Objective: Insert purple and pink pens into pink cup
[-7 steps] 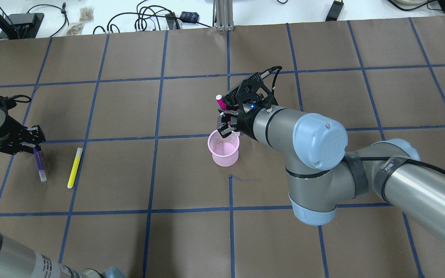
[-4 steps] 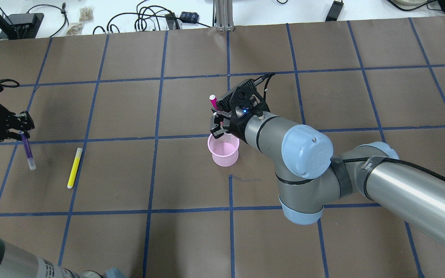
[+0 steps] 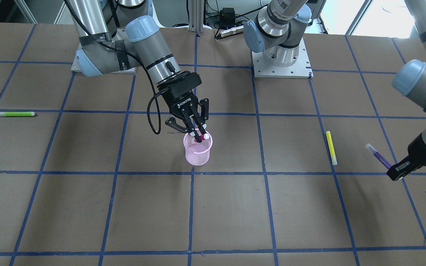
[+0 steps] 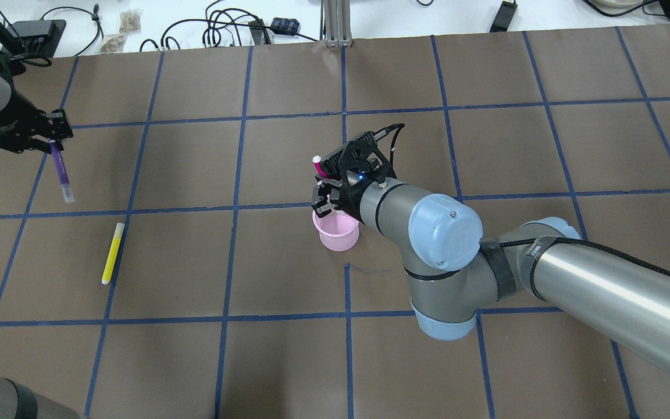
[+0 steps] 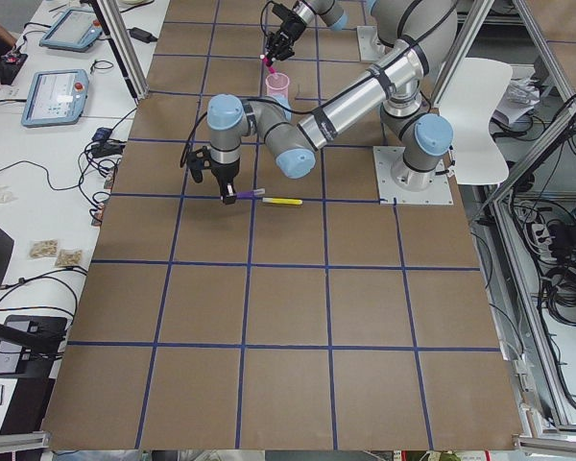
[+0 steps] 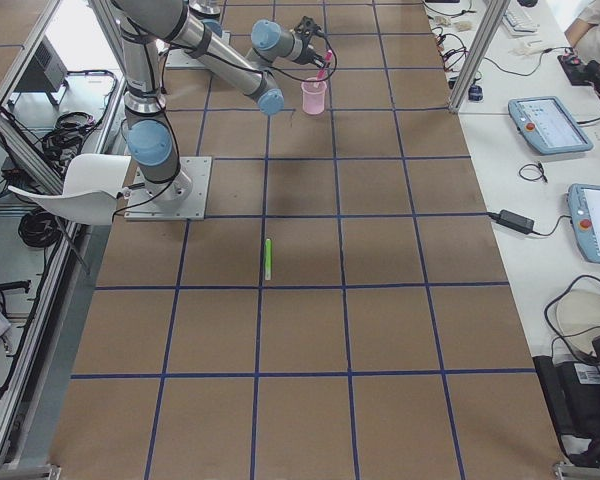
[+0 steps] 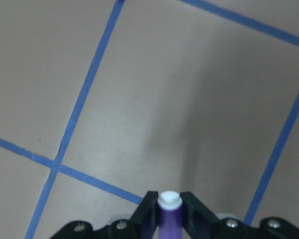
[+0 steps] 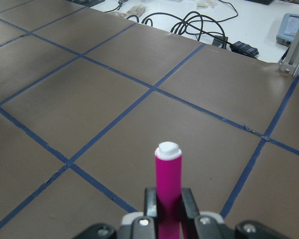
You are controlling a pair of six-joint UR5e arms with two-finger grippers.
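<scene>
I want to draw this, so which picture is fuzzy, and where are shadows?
Left wrist view: fuzziest; the purple pen and blue lines look soft, and a grey shadow stripe crosses the table above the pen. Right wrist view: sharper, the pink pen has crisp edges. Front-facing view: bright light washes out the top right corner.

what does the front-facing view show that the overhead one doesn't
Only front-facing: a green pen lying on the table, and the arms' base plates. Only overhead: cables on the white bench past the table. Both: the right gripper holding the pink pen at the pink cup, the yellow pen lying flat, and the left gripper holding the purple pen.
</scene>
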